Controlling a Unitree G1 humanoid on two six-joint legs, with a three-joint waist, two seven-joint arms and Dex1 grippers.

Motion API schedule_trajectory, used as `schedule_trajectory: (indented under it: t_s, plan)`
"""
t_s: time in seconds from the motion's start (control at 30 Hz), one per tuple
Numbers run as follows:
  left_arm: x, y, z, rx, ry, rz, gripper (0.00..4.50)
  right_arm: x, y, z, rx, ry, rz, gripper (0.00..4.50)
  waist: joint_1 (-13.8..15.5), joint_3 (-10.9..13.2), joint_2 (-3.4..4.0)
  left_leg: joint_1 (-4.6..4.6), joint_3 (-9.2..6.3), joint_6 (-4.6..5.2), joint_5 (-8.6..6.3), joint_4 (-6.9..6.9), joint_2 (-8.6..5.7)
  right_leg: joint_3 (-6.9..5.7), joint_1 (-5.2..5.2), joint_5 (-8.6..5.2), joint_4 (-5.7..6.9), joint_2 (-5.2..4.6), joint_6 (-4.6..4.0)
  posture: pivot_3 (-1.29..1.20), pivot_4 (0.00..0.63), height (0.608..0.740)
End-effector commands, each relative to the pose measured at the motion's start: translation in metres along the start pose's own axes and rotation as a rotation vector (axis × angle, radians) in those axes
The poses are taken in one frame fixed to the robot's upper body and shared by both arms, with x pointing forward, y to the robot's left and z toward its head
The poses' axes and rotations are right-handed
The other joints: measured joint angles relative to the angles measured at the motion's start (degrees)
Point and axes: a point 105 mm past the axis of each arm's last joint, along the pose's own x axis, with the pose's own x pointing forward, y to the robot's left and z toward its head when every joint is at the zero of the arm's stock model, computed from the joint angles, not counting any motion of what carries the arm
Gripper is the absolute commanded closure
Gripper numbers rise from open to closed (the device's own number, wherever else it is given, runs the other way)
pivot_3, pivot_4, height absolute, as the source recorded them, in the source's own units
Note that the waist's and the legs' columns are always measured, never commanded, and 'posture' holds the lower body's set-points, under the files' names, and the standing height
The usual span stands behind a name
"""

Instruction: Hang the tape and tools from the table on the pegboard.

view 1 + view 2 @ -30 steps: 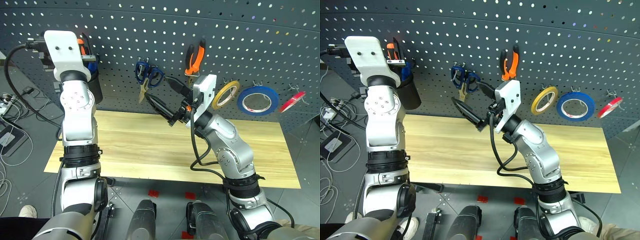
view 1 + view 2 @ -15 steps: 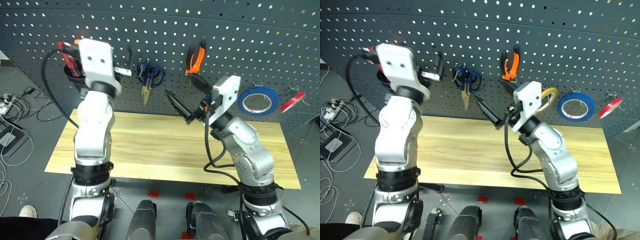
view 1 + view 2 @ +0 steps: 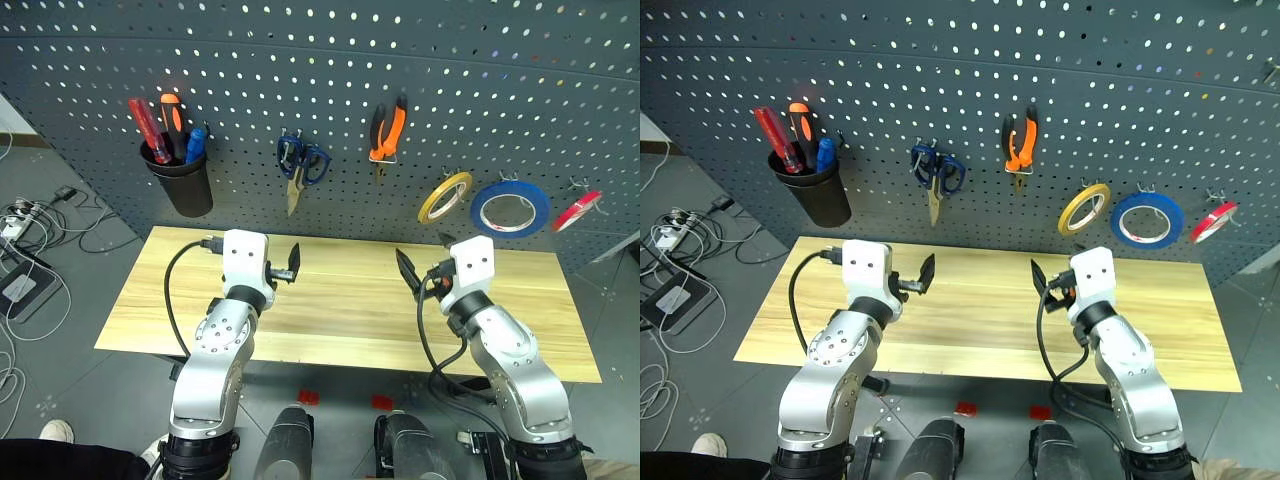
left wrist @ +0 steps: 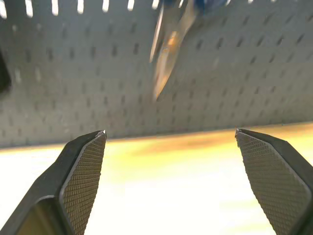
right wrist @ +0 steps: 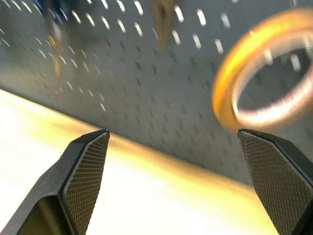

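Observation:
The tan-yellow tape [image 3: 446, 197] hangs on a hook of the dark grey pegboard [image 3: 480, 90]. The steel scissors [image 3: 300, 165] and the orange-and-black pliers [image 3: 388, 128] hang on hooks further left. A red-handled screwdriver [image 3: 146, 130] stands in the black cup [image 3: 186, 185]. My left gripper [image 4: 171, 134] is open and empty, held low over the table [image 3: 340, 310], facing the board below the scissors. My right gripper [image 5: 173, 132] is also open and empty over the table, facing the board below the tape [image 5: 264, 88].
A larger blue roll [image 3: 513, 208] and a red roll [image 3: 581, 208] hang right of the yellow tape. An orange-handled screwdriver [image 3: 172, 118] and a blue-handled one [image 3: 194, 142] share the cup. Cables [image 3: 40, 215] lie on the floor to the left.
Both arms have come down from the pegboard to just above the table, the left away from the cup, the right away from the scissors and pliers. Both grippers stayed open.

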Motion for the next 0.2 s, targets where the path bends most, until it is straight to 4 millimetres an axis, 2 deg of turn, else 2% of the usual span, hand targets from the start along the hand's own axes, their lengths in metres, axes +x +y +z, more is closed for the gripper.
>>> schedule_trajectory:
  t_s: [0.03, 0.2]
  plan:
    - [0.004, 0.000, -0.017, -0.028, 0.036, -0.021, 0.05, -0.005, -0.021, -0.021, 0.031, 0.080, -0.120, 0.00, 0.0, -0.2, 0.04, 0.01, 0.01, 0.03, -0.01, 0.00, 0.00, 0.01, 0.00, 0.00, 0.00, 0.00, 0.00, 0.17, 0.179, 0.740]
    - [0.010, 0.001, -0.039, -0.019, 0.096, -0.035, 0.05, -0.011, -0.028, -0.043, 0.047, 0.142, -0.173, 0.00, -0.1, -0.3, 0.15, 0.00, 0.03, 0.07, -0.04, 0.00, -0.01, 0.03, -0.01, 0.00, -0.01, 0.02, 0.00, 0.16, 0.184, 0.740]
